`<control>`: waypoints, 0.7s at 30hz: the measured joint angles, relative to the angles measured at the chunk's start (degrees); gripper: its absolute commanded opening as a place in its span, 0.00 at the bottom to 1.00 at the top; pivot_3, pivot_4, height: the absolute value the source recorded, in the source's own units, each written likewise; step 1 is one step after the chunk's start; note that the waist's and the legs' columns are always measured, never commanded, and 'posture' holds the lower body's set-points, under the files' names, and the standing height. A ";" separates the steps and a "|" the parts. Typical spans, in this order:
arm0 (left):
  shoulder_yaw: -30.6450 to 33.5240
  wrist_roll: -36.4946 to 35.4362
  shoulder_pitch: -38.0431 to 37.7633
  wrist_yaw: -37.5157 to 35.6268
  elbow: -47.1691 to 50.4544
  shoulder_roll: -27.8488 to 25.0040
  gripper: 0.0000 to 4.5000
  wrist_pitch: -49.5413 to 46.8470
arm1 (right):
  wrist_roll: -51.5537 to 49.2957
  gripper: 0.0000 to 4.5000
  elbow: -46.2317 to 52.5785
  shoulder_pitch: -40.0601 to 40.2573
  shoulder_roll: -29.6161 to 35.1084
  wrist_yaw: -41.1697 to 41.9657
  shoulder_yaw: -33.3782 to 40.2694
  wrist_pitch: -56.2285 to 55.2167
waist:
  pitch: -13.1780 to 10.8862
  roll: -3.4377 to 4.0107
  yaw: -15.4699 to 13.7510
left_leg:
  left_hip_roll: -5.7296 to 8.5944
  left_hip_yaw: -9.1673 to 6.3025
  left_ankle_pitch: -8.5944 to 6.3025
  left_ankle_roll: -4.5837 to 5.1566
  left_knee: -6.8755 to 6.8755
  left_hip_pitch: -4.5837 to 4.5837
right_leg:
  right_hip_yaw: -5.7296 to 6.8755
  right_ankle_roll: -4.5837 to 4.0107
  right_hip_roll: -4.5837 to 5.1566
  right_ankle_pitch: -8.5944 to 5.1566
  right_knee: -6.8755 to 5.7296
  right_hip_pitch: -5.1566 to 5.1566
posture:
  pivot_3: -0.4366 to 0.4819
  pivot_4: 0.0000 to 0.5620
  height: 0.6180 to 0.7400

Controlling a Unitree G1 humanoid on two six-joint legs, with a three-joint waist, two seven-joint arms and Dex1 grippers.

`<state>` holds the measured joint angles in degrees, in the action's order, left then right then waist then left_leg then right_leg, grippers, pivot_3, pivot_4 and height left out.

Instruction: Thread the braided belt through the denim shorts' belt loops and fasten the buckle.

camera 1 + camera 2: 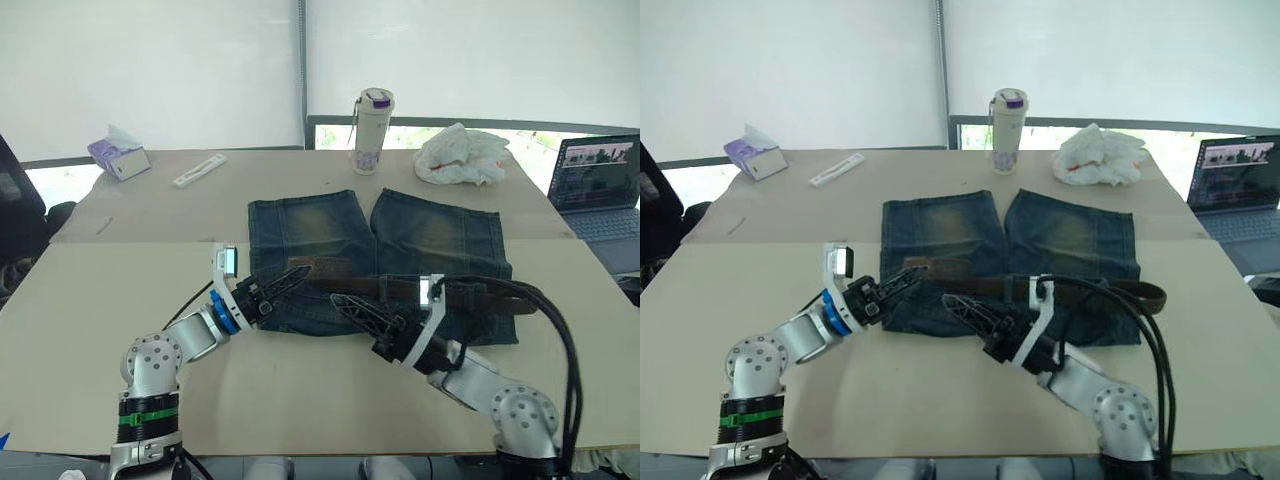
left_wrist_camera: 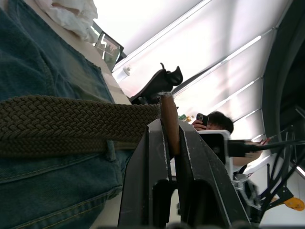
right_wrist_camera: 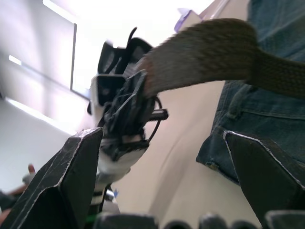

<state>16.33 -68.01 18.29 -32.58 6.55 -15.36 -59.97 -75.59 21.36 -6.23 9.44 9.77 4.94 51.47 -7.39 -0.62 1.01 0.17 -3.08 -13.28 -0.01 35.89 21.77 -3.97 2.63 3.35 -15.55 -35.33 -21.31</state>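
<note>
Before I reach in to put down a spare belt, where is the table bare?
Bare: the near strip of the table in front of the denim shorts, and the left side between the shorts and the tissue box. Crowded: the waistband, where the left gripper pinches the braided belt and the right gripper hovers open; bottle and white bag behind.

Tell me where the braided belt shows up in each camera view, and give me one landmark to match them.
Left eye view: braided belt lies across the denim shorts waistband.
Right eye view: same band, near picture centre.
Left wrist view: woven strap, its tip clamped in the left gripper.
Right wrist view: strap running to the left gripper.
Shared landmark: the denim shorts.
</note>
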 measured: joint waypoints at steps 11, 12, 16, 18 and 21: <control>-0.01 -1.15 -0.78 0.36 0.02 -0.59 0.00 0.91 | -0.40 0.83 -6.16 -5.16 -6.80 0.10 2.36 -4.31 | 0.00 0.02 0.10 | 0.01 0.00 0.00 0.00 0.00 0.01 | 0.01 -0.02 -0.08 0.00 -0.02 -0.04 | 0.48 0.27 1.00; -0.02 -1.15 -0.99 0.28 0.02 -0.69 0.00 1.07 | -0.40 0.74 -6.16 -5.18 -6.62 0.38 2.41 -4.42 | 0.00 0.02 0.12 | 0.00 0.00 0.00 0.00 0.00 -0.01 | 0.01 -0.02 -0.08 0.00 -0.02 -0.03 | 0.48 0.27 1.00; -0.32 -1.15 -1.39 -0.10 0.02 -0.74 0.00 1.41 | -0.17 0.45 -6.16 -5.29 -6.45 1.44 2.33 -4.57 | 0.00 0.03 0.21 | -0.02 0.00 0.00 0.01 -0.01 -0.02 | 0.01 -0.02 -0.11 0.00 -0.04 -0.04 | 0.48 0.27 1.00; -0.38 -1.15 -1.40 -0.16 0.02 -0.82 0.00 1.65 | 0.11 0.28 -6.16 -5.48 -6.47 1.51 2.28 -4.72 | 0.00 0.03 0.23 | -0.02 -0.01 0.00 0.00 -0.01 -0.02 | 0.01 -0.03 -0.12 0.00 -0.05 -0.05 | 0.48 0.27 1.00; -0.60 -1.13 -1.40 -0.16 0.02 -0.96 0.00 2.07 | 0.12 0.05 -6.15 -5.70 -6.49 1.74 2.27 -4.77 | 0.00 0.03 0.33 | -0.03 -0.01 0.00 0.00 -0.01 -0.02 | 0.01 -0.03 -0.12 0.00 -0.05 -0.05 | 0.48 0.27 1.00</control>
<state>15.72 -69.14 16.89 -32.74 6.56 -16.31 -57.90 -75.47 15.20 -11.93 2.95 11.51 7.20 46.71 -7.38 -0.59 1.35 0.15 -3.08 -13.27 0.00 35.87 21.75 -3.96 2.60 3.22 -15.56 -35.38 -21.36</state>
